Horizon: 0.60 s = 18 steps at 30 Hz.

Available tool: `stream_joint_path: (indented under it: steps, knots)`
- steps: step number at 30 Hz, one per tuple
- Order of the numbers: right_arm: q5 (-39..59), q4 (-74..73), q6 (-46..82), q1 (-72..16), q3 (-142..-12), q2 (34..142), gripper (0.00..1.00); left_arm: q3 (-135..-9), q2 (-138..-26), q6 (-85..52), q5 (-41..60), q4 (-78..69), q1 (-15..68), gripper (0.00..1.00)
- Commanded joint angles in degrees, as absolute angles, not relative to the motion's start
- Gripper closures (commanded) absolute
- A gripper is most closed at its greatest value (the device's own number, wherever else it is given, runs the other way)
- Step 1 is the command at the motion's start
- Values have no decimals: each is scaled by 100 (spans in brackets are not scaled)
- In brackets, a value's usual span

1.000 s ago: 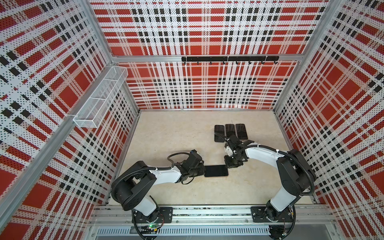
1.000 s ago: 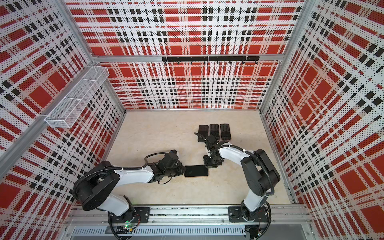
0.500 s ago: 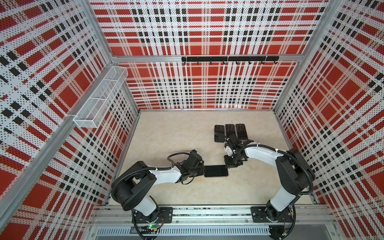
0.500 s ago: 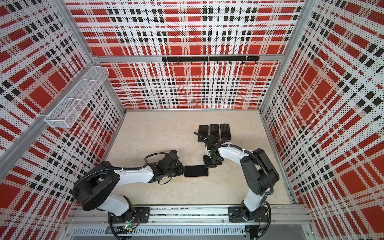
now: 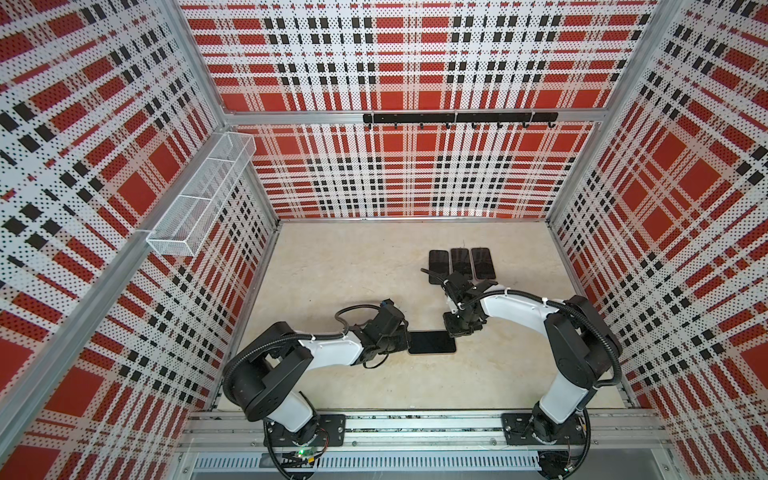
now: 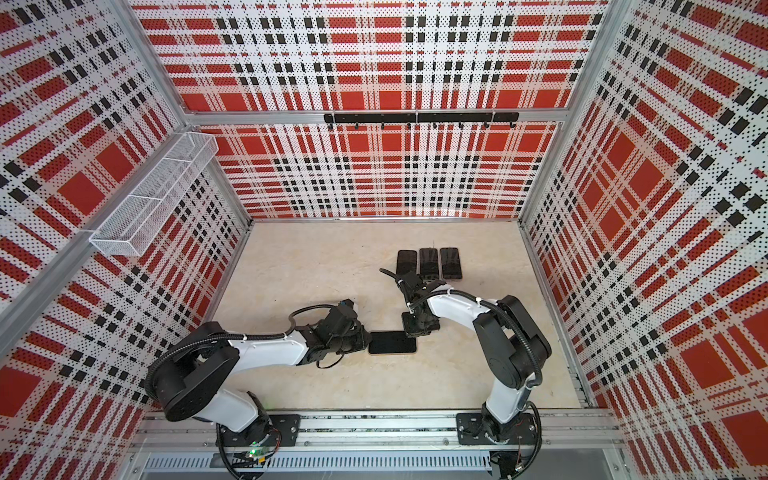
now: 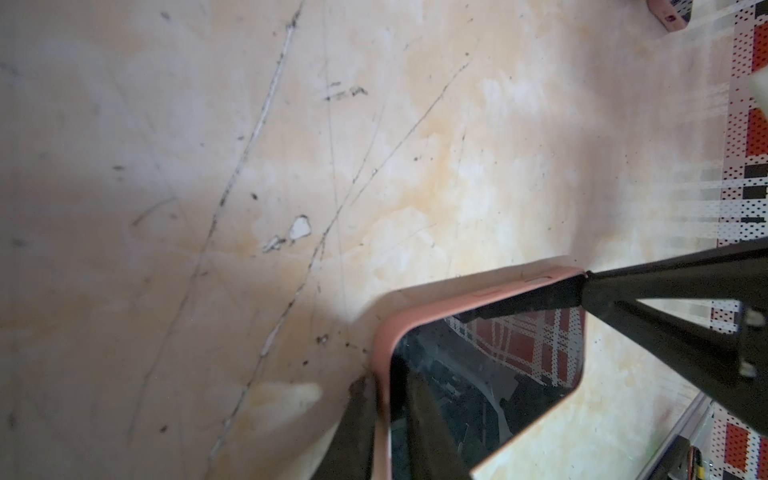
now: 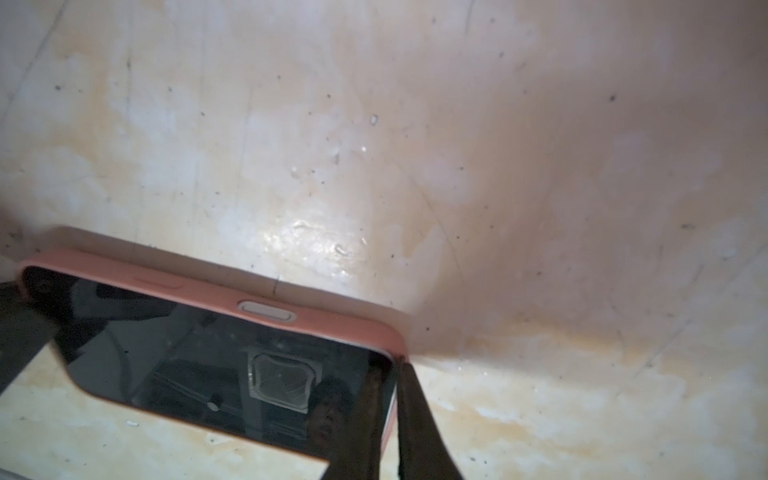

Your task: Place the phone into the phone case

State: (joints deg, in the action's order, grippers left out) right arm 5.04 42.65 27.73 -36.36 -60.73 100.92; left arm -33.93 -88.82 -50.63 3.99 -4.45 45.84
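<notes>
While only the right arm is seen to have shifted over the last second, the phone (image 5: 431,342) lies flat inside its pink case (image 7: 382,353) at the middle of the worktop (image 5: 353,270), so seating is judged all but finished. The jaws of the left arm (image 5: 332,349) are clamped narrowly over the cased phone's left end. Those of the right arm (image 5: 515,309) are pinched on its far right corner.

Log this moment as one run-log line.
phone: in pink case, flat on table | left end effector: pinching case end | right end effector: pinching opposite corner
</notes>
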Motion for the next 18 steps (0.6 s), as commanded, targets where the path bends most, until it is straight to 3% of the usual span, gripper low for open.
stream_joint_path:
  steps: [1, 8, 15, 18]
  knots:
    - [154, 4251, 2691, -3791, -5938, 10573, 81, -3469, -8948, -4897, 264, -98, 4571, 81]
    - [-152, 4895, 2510, -3691, -6502, 10162, 74, -3463, -8865, -4869, 184, -9, 4553, 81]
    - [675, 4335, 2441, -3681, -6295, 10089, 77, -3461, -8790, -4860, 179, -5, 4518, 81]
    - [590, 4352, 2429, -3494, -6283, 9648, 80, -3513, -8633, -4822, 83, 97, 4500, 81]
